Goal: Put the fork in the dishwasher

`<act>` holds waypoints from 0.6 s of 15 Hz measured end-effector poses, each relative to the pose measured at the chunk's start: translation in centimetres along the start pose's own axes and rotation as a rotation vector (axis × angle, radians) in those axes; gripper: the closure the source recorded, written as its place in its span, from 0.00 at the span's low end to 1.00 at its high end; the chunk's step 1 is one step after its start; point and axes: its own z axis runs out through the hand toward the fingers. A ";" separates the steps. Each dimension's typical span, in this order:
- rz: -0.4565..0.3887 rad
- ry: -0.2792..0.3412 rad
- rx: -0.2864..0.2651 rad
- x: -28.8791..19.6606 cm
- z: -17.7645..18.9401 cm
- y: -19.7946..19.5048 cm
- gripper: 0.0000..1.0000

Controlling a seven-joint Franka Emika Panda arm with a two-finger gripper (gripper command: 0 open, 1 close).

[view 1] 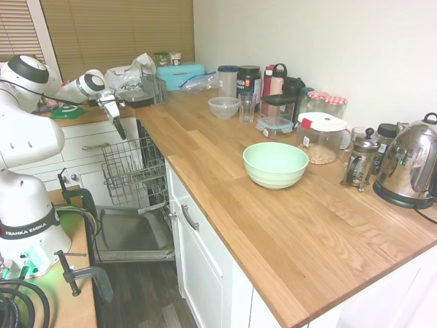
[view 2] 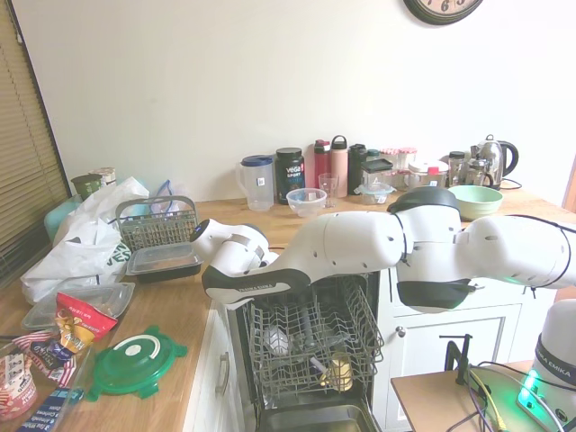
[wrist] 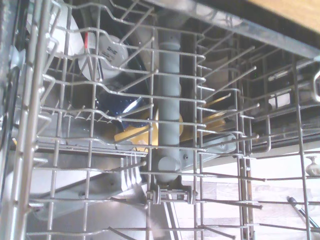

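One gripper point(view 1: 120, 134) shows in the first exterior view as a single dark narrow tip pointing down, and from this side it cannot be told whether its fingers are apart or together, nor whether anything is held. Directly below the gripper stands the pulled-out wire rack point(view 1: 133, 171) of the dishwasher point(view 1: 136, 236), whose grey door lies folded down beneath the rack. The wooden counter point(view 1: 225, 198) runs beside the gripper, and a mint-green bowl point(view 1: 275, 164) sits on it well apart from the gripper. The fork cannot be made out in this view. In the second exterior view the white arm crosses in front of the open dishwasher point(view 2: 270, 418) and hides the gripper. The rack point(view 2: 306, 342) is seen under the arm with several small items in it, too indistinct to name. A grey cutlery basket point(view 2: 155, 229) stands on the counter near the arm's wrist, and a green lid point(view 2: 135, 362) lies further off. The wrist view looks down at a slant through the rack wires point(wrist: 100, 95). A grey upright tube point(wrist: 169, 90) runs through the middle, with a white cup point(wrist: 107, 50) and a yellow item point(wrist: 145, 134) beside it. A thin silvery rod point(wrist: 299, 210) shows at the lower right of that view; whether it is the fork cannot be told.
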 end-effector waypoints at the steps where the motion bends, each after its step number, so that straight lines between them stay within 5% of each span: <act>1: 0.001 0.002 0.007 0.2 -0.3 0.0 0.00; 9: 0.092 -0.013 0.191 7.7 -13.3 6.8 0.00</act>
